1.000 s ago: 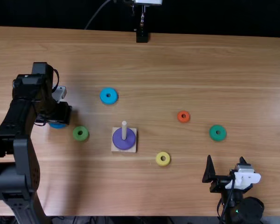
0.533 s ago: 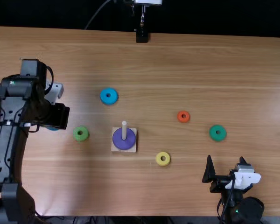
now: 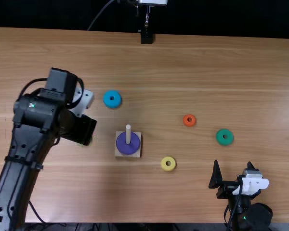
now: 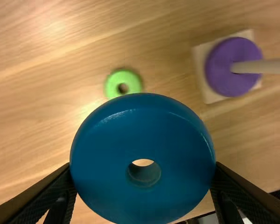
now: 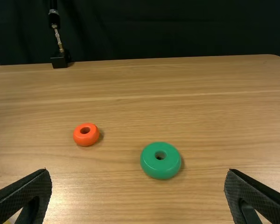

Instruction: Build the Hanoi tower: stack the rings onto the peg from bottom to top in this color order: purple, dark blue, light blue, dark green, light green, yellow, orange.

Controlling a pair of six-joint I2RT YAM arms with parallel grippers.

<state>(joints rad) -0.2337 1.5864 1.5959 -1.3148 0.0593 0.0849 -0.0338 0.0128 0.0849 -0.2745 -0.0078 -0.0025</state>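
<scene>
from here, the left tool (image 3: 82, 131) has the dark blue ring (image 4: 105, 154) clamped between its fingers, left of the peg (image 3: 128, 134) wearing the purple ring (image 3: 122, 146); the right tool (image 3: 233, 166) stands open, near right on the desk (image 3: 183, 62).

- The left arm (image 3: 26, 156): matte black, blocky, with small round and square markings
- Black cable (image 3: 81, 91) looping at its wrist, beside a whitish bracket (image 3: 86, 100) with holes
- The right arm (image 3: 255, 217): black, round housing, white bracket (image 3: 251, 185)
- The right gripper (image 3: 233, 164): tapering black fingers (image 5: 25, 193), textured inside
</scene>
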